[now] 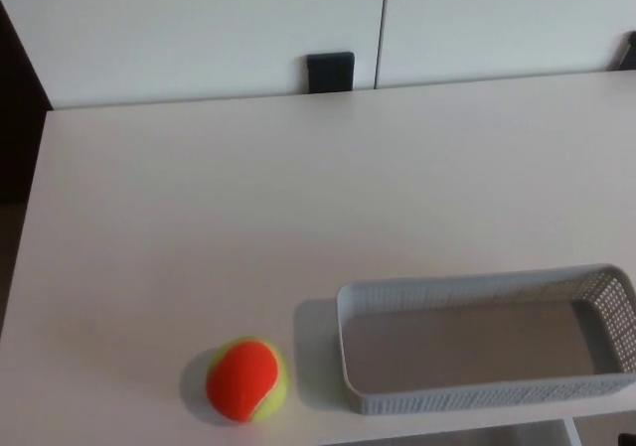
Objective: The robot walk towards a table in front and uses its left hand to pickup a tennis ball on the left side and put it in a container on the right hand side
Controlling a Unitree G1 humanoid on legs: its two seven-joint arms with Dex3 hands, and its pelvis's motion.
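Basket [477, 394] holds nothing; tennis ball [246, 378] lies beside it.

— What carries everything here?
— A plain white, smooth-topped table [248, 198].
— And what lies on it?
— An orange and yellow-green felt tennis ball [245, 379] near the front edge. Just to its right, not touching, a long grey perforated plastic basket [467, 399] lies lengthwise along that edge.
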